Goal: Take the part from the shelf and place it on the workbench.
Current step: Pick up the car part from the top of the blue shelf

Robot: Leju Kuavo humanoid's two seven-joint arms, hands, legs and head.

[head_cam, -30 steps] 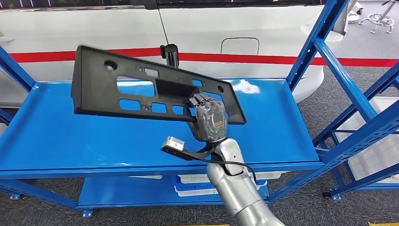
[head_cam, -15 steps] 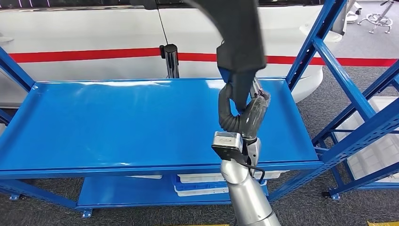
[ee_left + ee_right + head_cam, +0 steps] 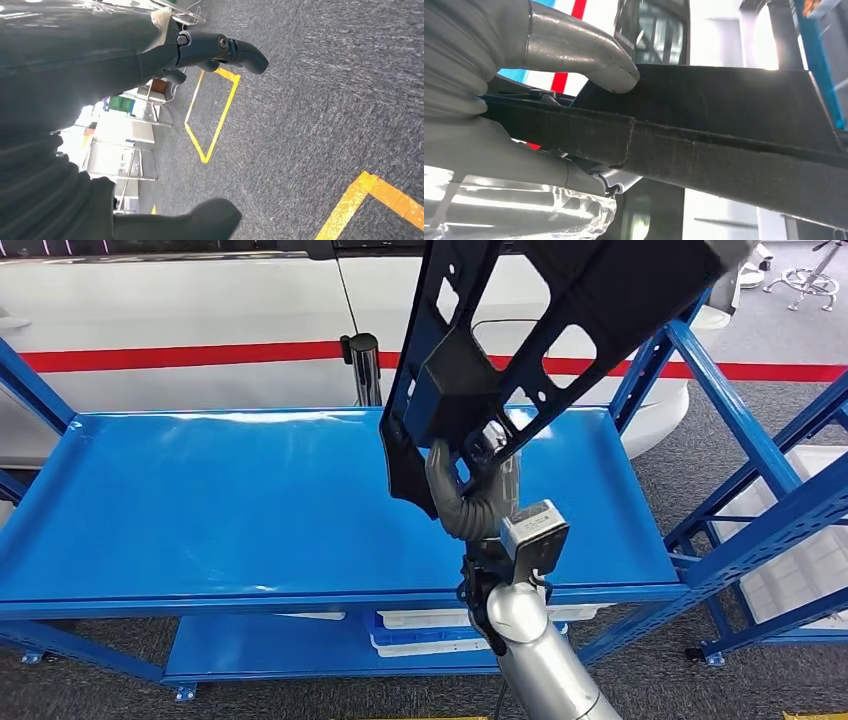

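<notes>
One part [image 3: 560, 320], black and perforated, hangs tilted above the shelf [image 3: 200, 500] near its right edge, in the right hand [image 3: 475, 495]: carry step; next, a turn toward the bench. Right wrist view: fingers [image 3: 594, 55] clamped on its rim. Left wrist view: left hand [image 3: 215, 47] over floor, fingers probably apart, empty.

Blue shelf [image 3: 200, 510], white trays [image 3: 420, 632] on its lower level.

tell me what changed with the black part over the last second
The right hand swung the black part from lying broadside low over the blue shelf up to a steep tilt, its far end leaving the head view's top. The grip held throughout; shelf and camera stayed put.
</notes>
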